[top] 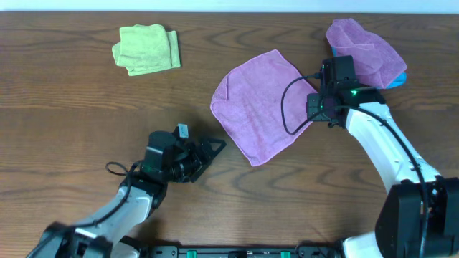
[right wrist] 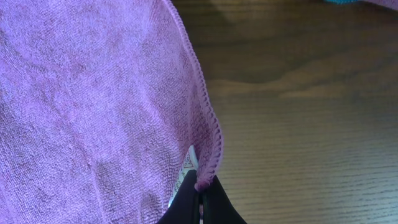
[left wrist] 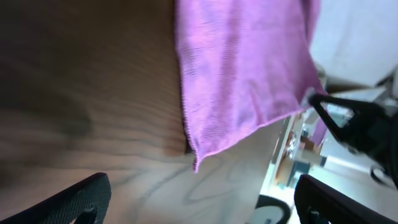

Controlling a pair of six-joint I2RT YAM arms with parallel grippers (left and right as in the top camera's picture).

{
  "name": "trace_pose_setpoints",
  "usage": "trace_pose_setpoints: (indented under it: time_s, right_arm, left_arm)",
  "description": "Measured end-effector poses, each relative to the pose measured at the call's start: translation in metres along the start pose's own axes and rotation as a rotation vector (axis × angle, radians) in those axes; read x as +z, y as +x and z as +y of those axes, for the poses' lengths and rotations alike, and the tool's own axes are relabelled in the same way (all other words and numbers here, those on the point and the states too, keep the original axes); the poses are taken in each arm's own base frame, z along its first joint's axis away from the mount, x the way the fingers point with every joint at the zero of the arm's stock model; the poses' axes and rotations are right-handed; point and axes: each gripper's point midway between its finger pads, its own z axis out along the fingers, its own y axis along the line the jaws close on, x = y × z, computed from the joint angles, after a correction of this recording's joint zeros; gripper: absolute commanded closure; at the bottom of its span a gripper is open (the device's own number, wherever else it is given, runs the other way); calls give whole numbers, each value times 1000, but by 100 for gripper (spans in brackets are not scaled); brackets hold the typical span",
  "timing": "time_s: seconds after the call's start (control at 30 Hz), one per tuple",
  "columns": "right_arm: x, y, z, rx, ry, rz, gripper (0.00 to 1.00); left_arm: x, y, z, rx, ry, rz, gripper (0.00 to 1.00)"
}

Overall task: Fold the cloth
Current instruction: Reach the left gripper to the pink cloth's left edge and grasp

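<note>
- A dark wood-grain bench [top: 64,129] fills the overhead view, with a pale strip along its far edge.
- My right jaws are pinched together on the stitched hem of the purple cloth [top: 258,107], at its right corner.
- My left jaws stand wide apart and hold nothing, just beside the cloth's near-left edge.
- The cloth itself lies spread out mid-bench.
- A folded green cloth [top: 147,49] sits far left.
- Another purple cloth [top: 362,46] lies far right, over something blue [top: 399,77].
</note>
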Motion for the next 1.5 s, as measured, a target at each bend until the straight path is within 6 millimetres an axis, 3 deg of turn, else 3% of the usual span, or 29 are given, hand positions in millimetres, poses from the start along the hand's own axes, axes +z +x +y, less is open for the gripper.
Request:
trace_pose_setpoints:
  time_s: [0.2,0.43,0.57,0.97,1.1,1.17,1.23,1.27,1.4,1.5]
  right_arm:
    - [0,0,0,0,0,0,99]
    - [0,1,0,0,-3,4,99]
    - [0,2,0,0,-3,7,99]
    - [0,2,1,0,-6,8,98]
    - [0,2,1,0,-6,8,99]
    - [0,2,1,0,-6,8,99]
    - [0,2,1,0,-7,8,99]
    - [0,2,1,0,-7,8,99]
    - [0,2,1,0,-6,8,99]
    - [0,2,1,0,-8,8,99]
  left_arm:
    - [20,19,19,-98,-82,60,4]
    - [50,20,-6,-76,-81,95,4]
    - [69,19,-9,-77,-98,122,4]
    - [98,34,-26,-52,-90,191,4]
    - [107,40,-30,-41,-75,214,0]
    - [110,41,-33,-34,-59,222,12]
    - [114,42,-30,-42,-61,227,39]
    - [115,41,-27,-45,-71,218,46]
    - [120,41,-9,-46,-116,212,92]
    - [122,39,-2,-28,-134,203,94]
